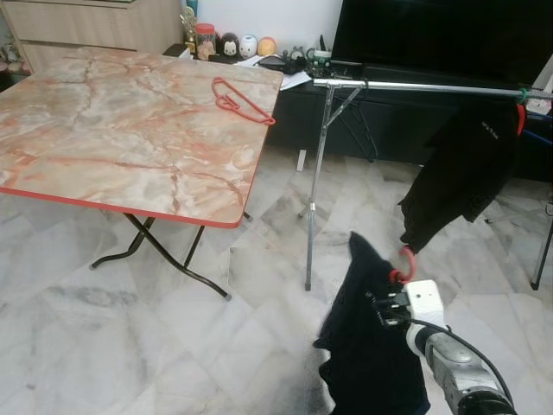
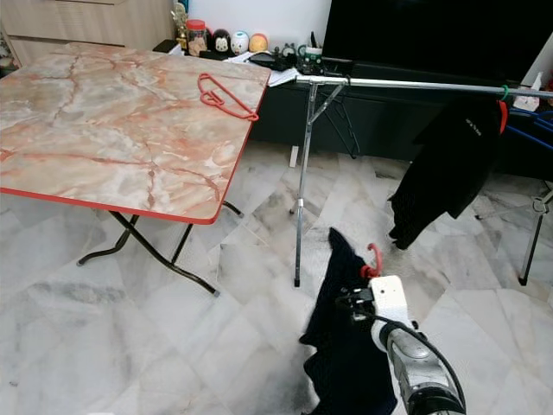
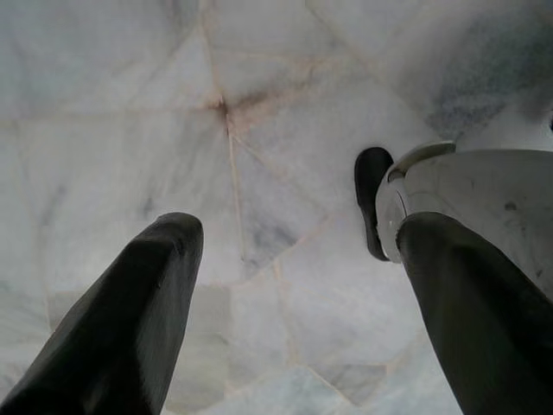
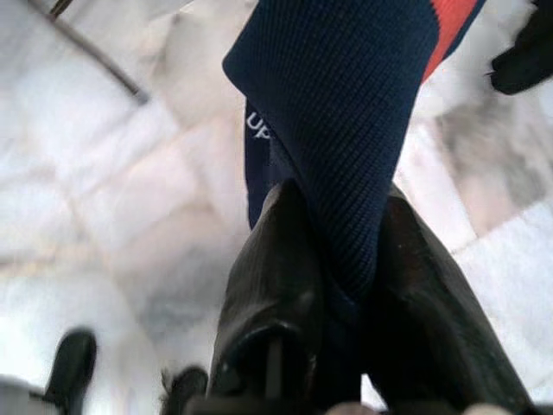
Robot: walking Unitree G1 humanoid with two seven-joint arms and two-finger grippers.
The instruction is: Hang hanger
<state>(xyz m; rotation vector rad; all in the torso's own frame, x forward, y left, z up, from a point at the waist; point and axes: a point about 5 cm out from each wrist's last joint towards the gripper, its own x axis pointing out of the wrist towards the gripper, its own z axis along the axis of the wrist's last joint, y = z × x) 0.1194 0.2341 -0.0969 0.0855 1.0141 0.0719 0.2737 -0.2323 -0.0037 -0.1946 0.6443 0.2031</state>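
- Gripping a dark garment (image 1: 371, 346) on a red hanger (image 1: 403, 264), the right gripper (image 4: 333, 285) is seen low over the floor (image 1: 173, 346), its fingers clenched on the knit cloth.
- The hanger's hook is pointed upward, just above the wrist.
- The rail (image 1: 415, 86) of the clothes rack is found ahead and well above the gripper, its long axis running left to right; another dark garment (image 1: 462, 169) is already hung near its right end.
- A lift up and forward is judged necessary, and the right arm is the nearer one.
- The left gripper (image 3: 285, 294) is held released over bare floor, idle.
- A spare red hanger (image 1: 242, 99) is left on the table (image 1: 112, 138).
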